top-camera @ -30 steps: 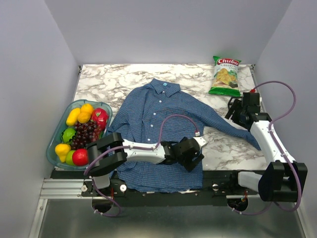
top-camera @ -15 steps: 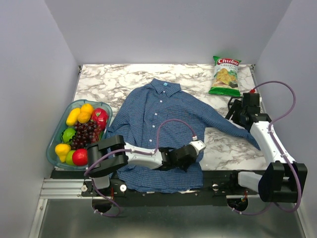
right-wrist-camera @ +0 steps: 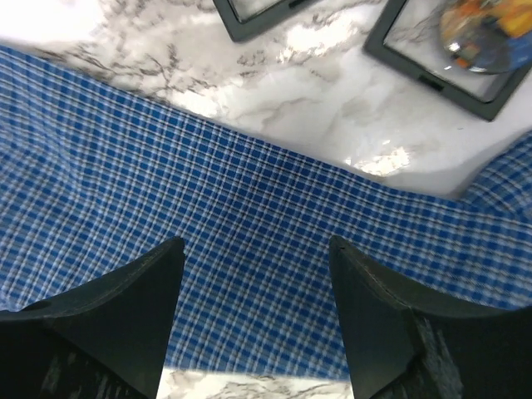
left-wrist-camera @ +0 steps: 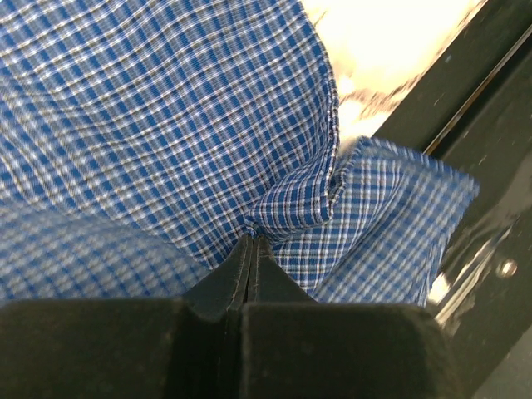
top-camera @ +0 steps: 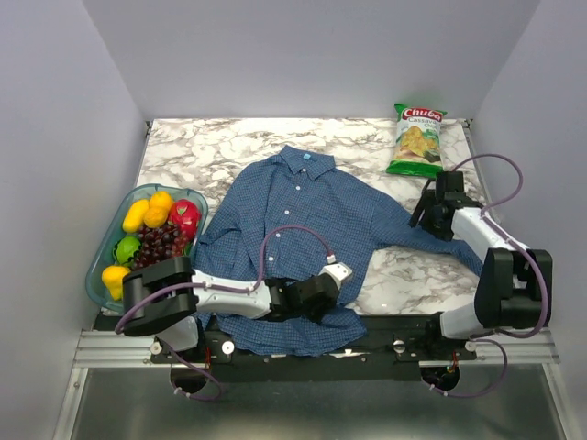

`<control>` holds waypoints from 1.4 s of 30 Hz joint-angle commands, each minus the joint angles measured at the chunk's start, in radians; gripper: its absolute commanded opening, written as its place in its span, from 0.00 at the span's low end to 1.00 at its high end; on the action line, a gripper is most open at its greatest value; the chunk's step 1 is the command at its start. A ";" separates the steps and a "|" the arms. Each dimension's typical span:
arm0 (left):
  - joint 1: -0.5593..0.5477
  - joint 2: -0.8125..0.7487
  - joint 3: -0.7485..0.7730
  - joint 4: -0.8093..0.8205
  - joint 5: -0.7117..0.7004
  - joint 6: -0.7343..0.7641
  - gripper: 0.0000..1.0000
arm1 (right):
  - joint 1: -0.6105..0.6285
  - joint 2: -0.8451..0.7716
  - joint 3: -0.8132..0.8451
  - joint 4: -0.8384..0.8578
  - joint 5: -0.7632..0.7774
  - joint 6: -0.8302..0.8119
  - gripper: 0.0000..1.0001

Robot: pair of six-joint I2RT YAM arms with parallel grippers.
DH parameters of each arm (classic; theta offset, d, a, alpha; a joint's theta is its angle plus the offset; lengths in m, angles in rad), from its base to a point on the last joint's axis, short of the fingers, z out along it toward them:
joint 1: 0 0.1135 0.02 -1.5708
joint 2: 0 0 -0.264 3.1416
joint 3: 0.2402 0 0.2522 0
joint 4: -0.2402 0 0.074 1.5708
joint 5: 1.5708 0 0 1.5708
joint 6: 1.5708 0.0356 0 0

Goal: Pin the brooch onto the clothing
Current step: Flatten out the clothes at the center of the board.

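The clothing [top-camera: 303, 211], a blue checked shirt, lies spread on the marble table. My left gripper [top-camera: 316, 302] is low over its near hem. In the left wrist view the left gripper [left-wrist-camera: 253, 241] is shut, with a bunched fold of the shirt [left-wrist-camera: 166, 125] pinched at its tips. My right gripper [top-camera: 427, 213] hovers over the right sleeve. It [right-wrist-camera: 256, 245] stands open above the checked sleeve [right-wrist-camera: 249, 208], holding nothing. A round glossy disc, possibly the brooch [right-wrist-camera: 486, 29], rests in a black-framed box [right-wrist-camera: 416, 62] just beyond the sleeve.
A second black-framed box [right-wrist-camera: 258, 12] sits beside the first. A glass bowl [top-camera: 99, 266] of fruit stands at the left. A green chips bag [top-camera: 417, 139] lies at the back right. The black front rail [left-wrist-camera: 490, 125] runs close to the shirt's hem.
My left gripper went from open to shut on the shirt's hem and drew back left, crumpling the hem. The right arm folded in, its gripper shifting slightly left, still open.
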 commanded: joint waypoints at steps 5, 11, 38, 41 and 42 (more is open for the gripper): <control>-0.008 -0.157 -0.078 -0.134 -0.092 -0.056 0.00 | 0.003 0.156 0.002 0.056 -0.047 0.013 0.78; -0.008 -0.217 -0.081 -0.163 -0.114 -0.066 0.00 | 0.003 0.232 0.044 0.045 -0.062 0.026 0.77; -0.010 -0.272 0.052 -0.211 -0.146 0.001 0.73 | 0.003 0.170 0.188 -0.096 -0.050 -0.056 0.77; -0.006 -0.275 0.127 -0.222 -0.166 0.048 0.93 | 0.014 0.052 0.145 -0.103 -0.085 -0.065 0.85; -0.003 -0.270 0.156 -0.222 -0.169 0.058 0.96 | 0.023 0.023 0.133 -0.103 -0.099 -0.065 0.86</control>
